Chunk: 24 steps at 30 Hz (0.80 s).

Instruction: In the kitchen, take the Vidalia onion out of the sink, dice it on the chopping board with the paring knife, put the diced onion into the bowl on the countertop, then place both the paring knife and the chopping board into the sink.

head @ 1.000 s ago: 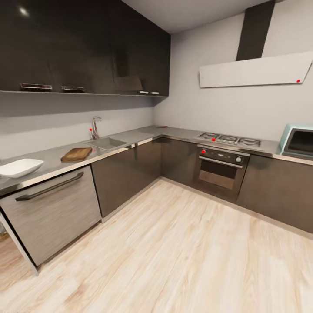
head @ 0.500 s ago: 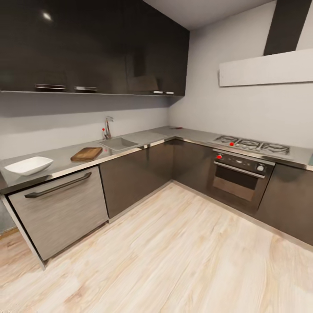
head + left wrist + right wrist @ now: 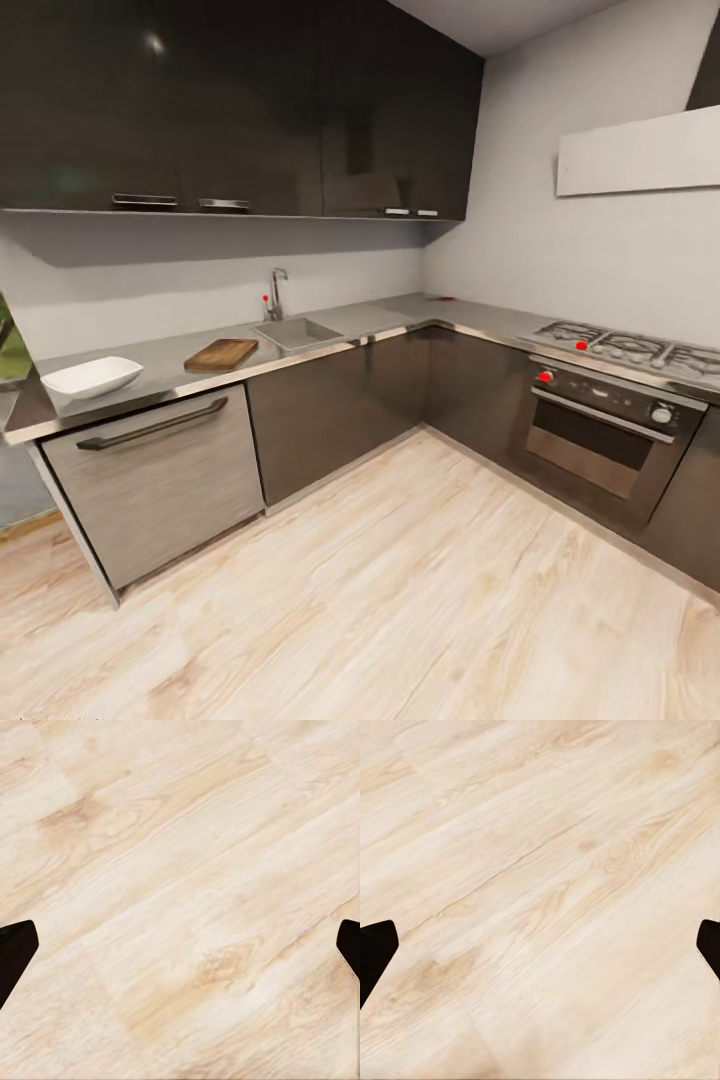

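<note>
Both grippers are seen spread wide, with nothing held between the fingers. On the left gripper (image 3: 180, 960) only the two dark fingertips (image 3: 15, 956) are shown, at opposite edges of the left wrist view, and pale wooden floor (image 3: 180, 870) is seen between them. The right gripper (image 3: 540, 956) is presented the same way, its fingertips (image 3: 375, 952) far apart over the same light planks.

From the head view, the countertop (image 3: 170, 360) is seen running along the far wall and turning the corner toward a hob (image 3: 625, 348) with an oven (image 3: 600, 435) beneath it. The sink (image 3: 297, 332) is set into the worktop, with its tap (image 3: 277, 292) standing behind it. The chopping board (image 3: 222, 354) is laid flat just beside the sink, and the bowl (image 3: 92, 377) is placed further along, near the counter's end. Dark wall cabinets (image 3: 240, 100) are hung above. A broad stretch of floor is spread between the camera and the counter. The onion and knife cannot be made out.
</note>
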Available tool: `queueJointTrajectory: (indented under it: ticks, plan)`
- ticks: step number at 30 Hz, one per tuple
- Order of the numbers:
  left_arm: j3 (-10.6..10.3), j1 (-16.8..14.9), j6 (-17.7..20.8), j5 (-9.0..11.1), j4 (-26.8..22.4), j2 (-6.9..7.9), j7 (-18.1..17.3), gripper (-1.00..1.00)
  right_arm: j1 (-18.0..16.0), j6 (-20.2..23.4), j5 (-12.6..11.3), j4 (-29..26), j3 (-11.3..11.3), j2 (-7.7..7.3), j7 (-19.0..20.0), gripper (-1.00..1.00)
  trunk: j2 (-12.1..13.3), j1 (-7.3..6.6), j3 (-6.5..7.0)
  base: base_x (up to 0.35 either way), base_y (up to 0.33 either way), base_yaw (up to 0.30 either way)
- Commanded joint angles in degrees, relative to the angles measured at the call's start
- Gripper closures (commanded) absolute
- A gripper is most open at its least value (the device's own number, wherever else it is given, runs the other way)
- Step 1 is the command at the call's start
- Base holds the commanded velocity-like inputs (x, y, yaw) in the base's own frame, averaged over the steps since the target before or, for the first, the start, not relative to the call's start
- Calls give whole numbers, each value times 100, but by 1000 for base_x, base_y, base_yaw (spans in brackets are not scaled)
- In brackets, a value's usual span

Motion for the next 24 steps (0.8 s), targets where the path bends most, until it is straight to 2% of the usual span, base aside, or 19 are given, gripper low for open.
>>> queueJointTrajectory:
  ticks: [1, 9, 24]
  plan:
    - [4, -2, -14, 9, -1, 0, 2, -100, -4, -7, 19, 4, 33, -3, -49, -100, -2, 2, -5, 230, -242, 253]
    - [4, -2, -14, 12, -1, 0, 2, -100, -4, -3, 19, 9, 34, -3, -49, -100, -2, 2, -5, 187, -199, 253]
    - [4, -2, -23, 15, -4, 0, 2, -100, -4, -3, 19, 13, 31, -3, -49, -100, -2, 2, -5, 14, -15, 253]
